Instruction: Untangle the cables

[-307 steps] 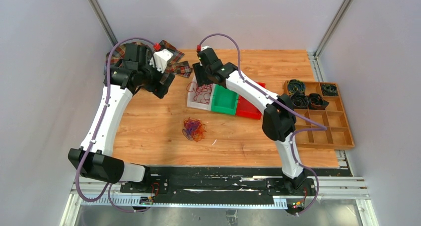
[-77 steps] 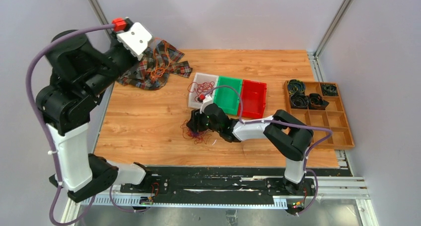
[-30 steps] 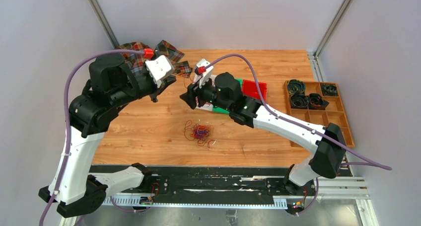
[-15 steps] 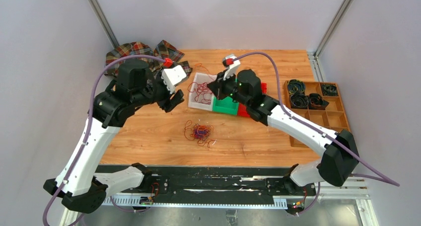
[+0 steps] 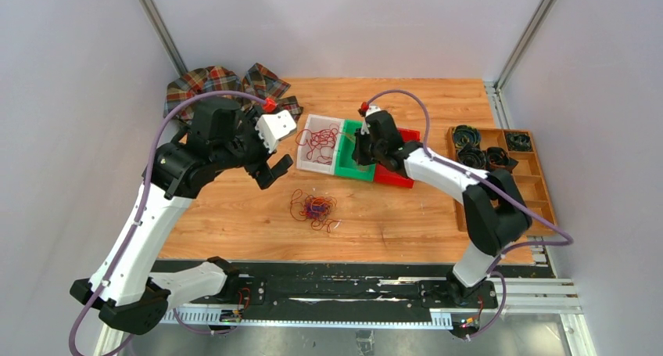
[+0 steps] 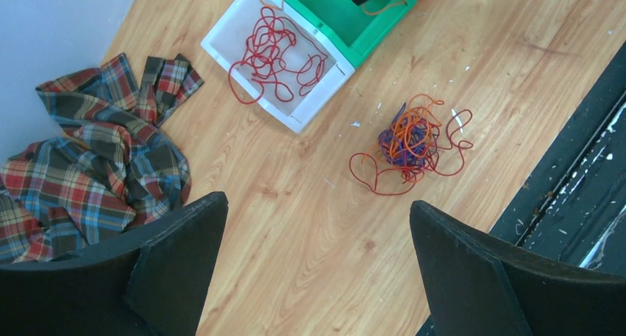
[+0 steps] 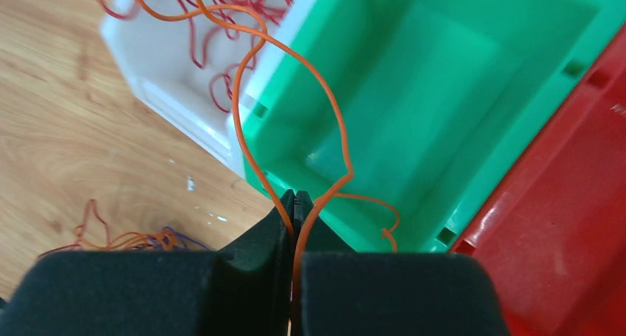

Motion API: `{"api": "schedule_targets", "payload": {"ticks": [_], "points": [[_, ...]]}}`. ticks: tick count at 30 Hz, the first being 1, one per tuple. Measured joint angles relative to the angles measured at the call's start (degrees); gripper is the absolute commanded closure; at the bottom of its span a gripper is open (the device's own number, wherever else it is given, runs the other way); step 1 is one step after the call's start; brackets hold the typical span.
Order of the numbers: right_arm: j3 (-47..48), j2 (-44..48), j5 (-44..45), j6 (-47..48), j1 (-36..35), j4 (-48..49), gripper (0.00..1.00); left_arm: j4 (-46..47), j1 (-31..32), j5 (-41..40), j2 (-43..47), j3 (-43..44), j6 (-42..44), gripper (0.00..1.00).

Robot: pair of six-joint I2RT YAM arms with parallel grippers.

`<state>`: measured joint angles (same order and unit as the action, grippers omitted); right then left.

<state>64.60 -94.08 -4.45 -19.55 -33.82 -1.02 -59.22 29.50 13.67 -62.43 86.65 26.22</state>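
Since half a second ago, the right gripper [image 5: 361, 149] has dropped lower, and the left gripper [image 5: 275, 168] has stayed open.

The right gripper is over the green bin [image 5: 350, 168], near the middle of the top view. Its two fingers are pressed tight together. They pinch one thin orange cable [image 7: 243, 92]. From the fingers the cable loops up over the near corner of the green bin and runs toward the upper left of the wrist view, past the white bin [image 7: 148, 77]. A red bin [image 7: 561, 173] sits right beside the green one, on the right side of that view.

The left gripper hangs above the table [image 5: 234, 207], left of the bins. Its fingers are spread wide and hold nothing and touch nothing.

Red cables [image 6: 273, 52] lie in a loose bunch in the white bin. The tangle [image 6: 413, 140] of orange, red and purple cables lies on the wood below the bins, apart from them. A plaid cloth [image 6: 96, 159] lies crumpled at the left edge of the left wrist view.
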Motion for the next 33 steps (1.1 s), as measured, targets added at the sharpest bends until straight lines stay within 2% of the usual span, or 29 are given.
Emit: {"api": "schedule_targets", "payload": {"ticks": [10, 23, 25, 28, 33], "points": [[5.1, -9.3, 3.7, -10.5, 0.1, -3.8, 0.99, -1.0, 0.0, 0.2, 0.1, 0.0, 1.5, 0.01], [3.3, -9.3, 10.8, -18.5, 0.1, -5.4, 0.99, -1.9, 0.0, 0.3, 0.7, 0.0, 3.4, 0.01], [3.4, -9.4, 11.1, -18.8, 0.1, -6.1, 0.93, -2.1, 0.0, 0.2, 0.7, 0.0, 3.4, 0.02], [4.4, -10.1, 11.6, -19.1, 0.1, -7.3, 0.75, -2.3, 0.0, 0.2, 0.7, 0.0, 3.6, 0.02], [8.9, -13.4, 12.2, -19.0, 0.1, -8.7, 0.58, -2.3, 0.0, -0.1, 0.7, 0.0, 4.1, 0.02]]}}
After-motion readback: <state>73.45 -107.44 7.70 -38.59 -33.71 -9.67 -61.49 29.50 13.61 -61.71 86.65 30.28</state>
